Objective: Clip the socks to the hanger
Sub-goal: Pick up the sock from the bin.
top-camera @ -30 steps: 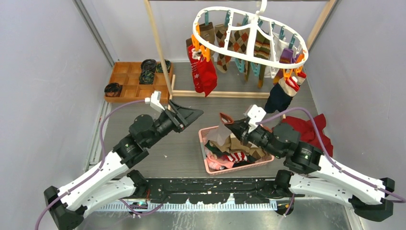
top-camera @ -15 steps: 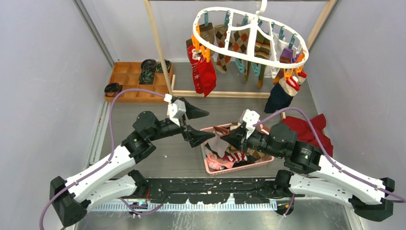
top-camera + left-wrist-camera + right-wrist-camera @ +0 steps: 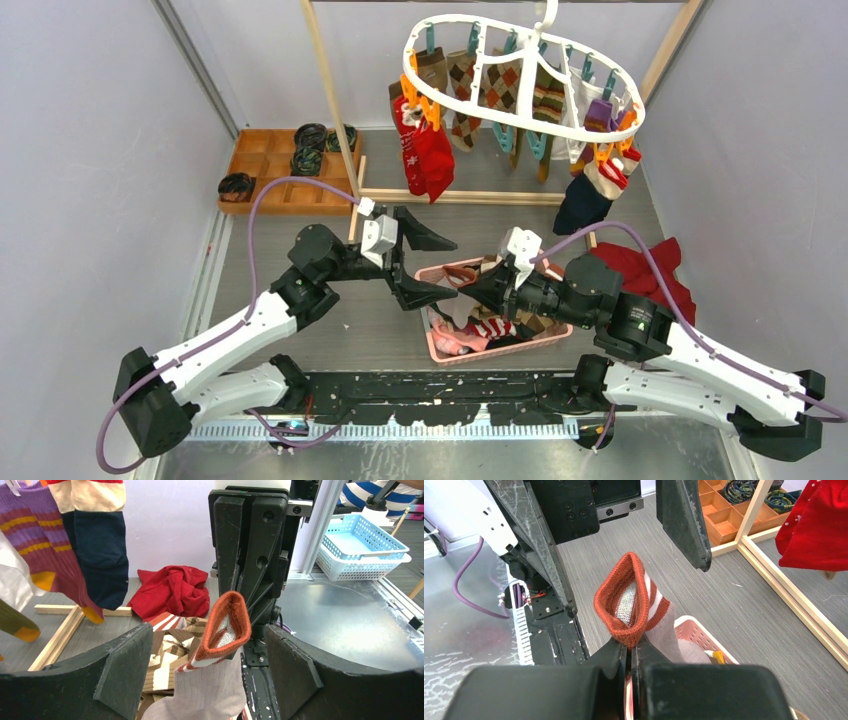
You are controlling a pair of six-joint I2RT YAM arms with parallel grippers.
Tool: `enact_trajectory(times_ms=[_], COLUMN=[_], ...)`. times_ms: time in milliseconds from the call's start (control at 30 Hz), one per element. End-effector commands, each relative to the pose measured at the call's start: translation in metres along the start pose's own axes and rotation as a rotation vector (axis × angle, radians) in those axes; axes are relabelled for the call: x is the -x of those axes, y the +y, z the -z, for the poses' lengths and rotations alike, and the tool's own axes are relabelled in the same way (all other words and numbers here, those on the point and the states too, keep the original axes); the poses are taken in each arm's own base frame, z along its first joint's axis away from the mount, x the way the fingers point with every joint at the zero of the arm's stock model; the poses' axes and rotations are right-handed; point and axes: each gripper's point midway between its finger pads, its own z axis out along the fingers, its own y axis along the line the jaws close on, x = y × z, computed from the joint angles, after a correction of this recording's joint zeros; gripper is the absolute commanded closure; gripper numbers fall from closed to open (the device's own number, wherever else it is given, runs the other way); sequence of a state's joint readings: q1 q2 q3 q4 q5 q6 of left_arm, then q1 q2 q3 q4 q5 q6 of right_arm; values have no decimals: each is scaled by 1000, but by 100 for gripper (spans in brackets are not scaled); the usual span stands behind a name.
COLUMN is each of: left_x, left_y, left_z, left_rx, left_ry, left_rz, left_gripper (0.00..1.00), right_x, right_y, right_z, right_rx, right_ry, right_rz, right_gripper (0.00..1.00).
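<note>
Sock [image 3: 629,599]: grey body, rust-orange cuff, white and red stripes just under the cuff. It is held up over the pink basket [image 3: 497,349], cuff uppermost with its mouth gaping, and the body hangs down toward the basket.

Right hand [image 3: 630,652]: fingers together, clamped on the near edge of the cuff.

Left hand [image 3: 432,264]: fingers wide apart, one on each side of the cuff. The left wrist view shows a gap between the sock and each finger, so there is no contact.

The two hands face each other above the left end of the basket.

Basket: sits on the tabletop [image 3: 370,320] between the arms. It holds more socks [image 3: 500,322], brown argyle and red-and-white striped among them.

Hanger [image 3: 500,116]: white oval ring hanging over the far end of the tabletop, between the posts of a wooden rack [image 3: 330,110]. Socks are already clipped round the ring: red patterned at left, argyle in the middle, purple striped and navy at right. Orange and teal pegs are visible.

Red cloth [image 3: 650,265]: crumpled on the tabletop, right of the basket and beside the right arm.

Wooden tray [image 3: 262,170]: far left, with black rolls [image 3: 310,135] in some compartments.
</note>
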State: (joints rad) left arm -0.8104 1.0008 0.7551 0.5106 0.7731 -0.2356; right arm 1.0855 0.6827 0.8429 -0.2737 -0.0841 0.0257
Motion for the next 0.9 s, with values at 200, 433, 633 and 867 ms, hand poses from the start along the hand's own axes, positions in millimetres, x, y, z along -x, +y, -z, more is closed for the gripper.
enact_trajectory(times_ms=[200, 433, 633, 867], left_x=[11, 13, 14, 20], left_y=[-3, -1, 1, 1], left_z=[-1, -5, -7, -10], left_rx=[-34, -39, -35, -40], left_ry=[-32, -54, -77, -112], left_rz=[-63, -52, -38, -5], left_gripper=[25, 34, 43, 64], right_x=[38, 39, 39, 37], right_y=[1, -2, -5, -8], right_z=[8, 10, 9, 9], right_rx=[-10, -27, -47, -64], right_ry=[-127, -142, -147, -144], right_rz=[-16, -33, -42, -55], right_gripper=[99, 99, 99, 99])
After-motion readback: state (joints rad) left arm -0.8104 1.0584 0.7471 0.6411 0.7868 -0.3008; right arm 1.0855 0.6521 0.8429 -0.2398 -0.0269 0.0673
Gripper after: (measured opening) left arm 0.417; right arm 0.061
